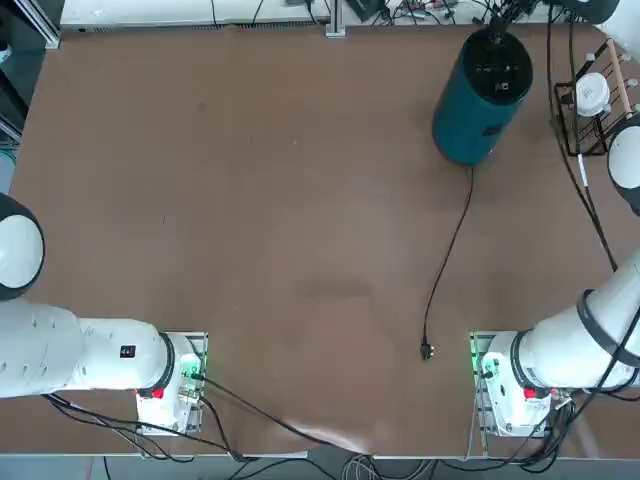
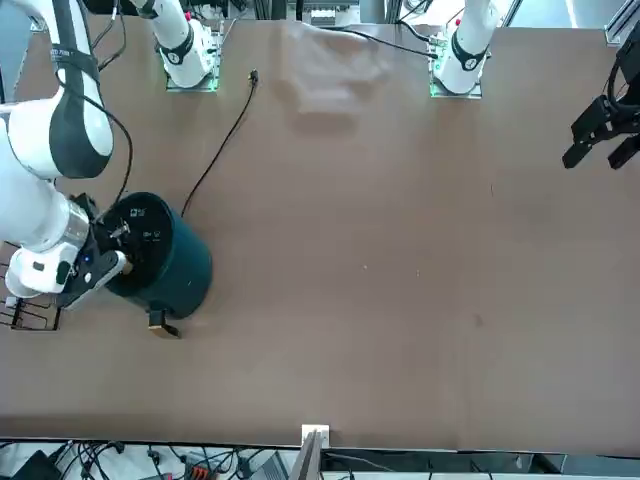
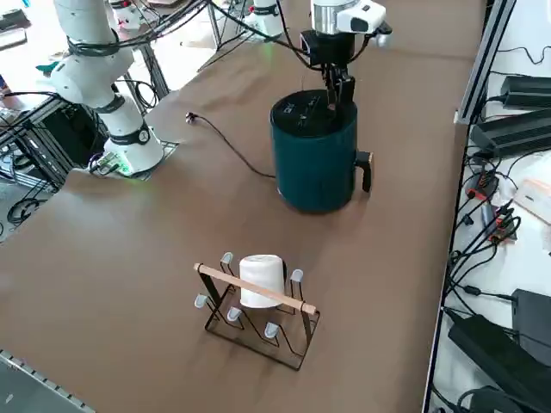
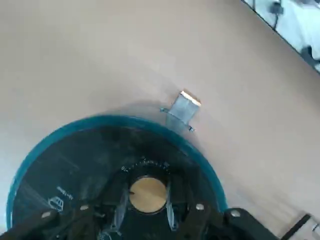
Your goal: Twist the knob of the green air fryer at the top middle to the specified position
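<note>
The green air fryer (image 1: pixel 482 95) (image 3: pixel 317 155) stands upright at the far right part of the table. Its black control face (image 4: pixel 75 175) points up. The knob (image 4: pixel 147 194), a small dial with a tan-orange centre, sits on that face. My right gripper (image 4: pixel 146 206) (image 3: pixel 338 90) reaches down from above and is shut on the knob, one finger on each side of it. In the front view the gripper (image 2: pixel 118 235) rests over the fryer's (image 2: pixel 165 260) top. The fryer's handle (image 4: pixel 184 107) sticks out from its side.
A thin black power cord (image 1: pixel 450 250) runs from the fryer toward my base and ends in a loose plug (image 1: pixel 427 350). A black wire rack (image 3: pixel 258 297) holding a white cup (image 3: pixel 261 277) stands to the right of the fryer, near the table edge.
</note>
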Available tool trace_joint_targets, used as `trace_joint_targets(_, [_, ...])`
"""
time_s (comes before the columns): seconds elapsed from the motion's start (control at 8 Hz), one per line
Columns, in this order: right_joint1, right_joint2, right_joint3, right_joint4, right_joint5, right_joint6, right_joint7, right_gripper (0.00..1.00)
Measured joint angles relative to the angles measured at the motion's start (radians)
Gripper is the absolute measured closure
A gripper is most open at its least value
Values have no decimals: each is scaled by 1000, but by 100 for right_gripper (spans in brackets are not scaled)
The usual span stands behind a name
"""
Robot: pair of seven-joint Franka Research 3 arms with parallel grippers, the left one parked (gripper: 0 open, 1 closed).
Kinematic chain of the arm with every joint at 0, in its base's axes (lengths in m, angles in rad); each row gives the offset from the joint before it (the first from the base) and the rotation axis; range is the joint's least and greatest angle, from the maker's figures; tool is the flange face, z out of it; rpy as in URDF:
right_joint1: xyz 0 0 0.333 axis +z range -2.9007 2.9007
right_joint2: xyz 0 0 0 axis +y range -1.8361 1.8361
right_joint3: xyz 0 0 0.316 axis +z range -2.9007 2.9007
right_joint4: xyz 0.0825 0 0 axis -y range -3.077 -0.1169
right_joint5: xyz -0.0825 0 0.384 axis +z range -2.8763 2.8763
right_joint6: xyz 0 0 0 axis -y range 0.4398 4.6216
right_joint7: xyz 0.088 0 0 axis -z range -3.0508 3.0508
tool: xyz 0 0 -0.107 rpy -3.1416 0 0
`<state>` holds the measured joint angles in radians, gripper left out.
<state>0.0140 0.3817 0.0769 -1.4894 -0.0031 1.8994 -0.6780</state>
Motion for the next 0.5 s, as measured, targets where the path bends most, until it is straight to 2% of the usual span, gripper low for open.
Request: trace_joint_targets(0.5, [2, 0, 0, 0, -5, 1, -299, 55])
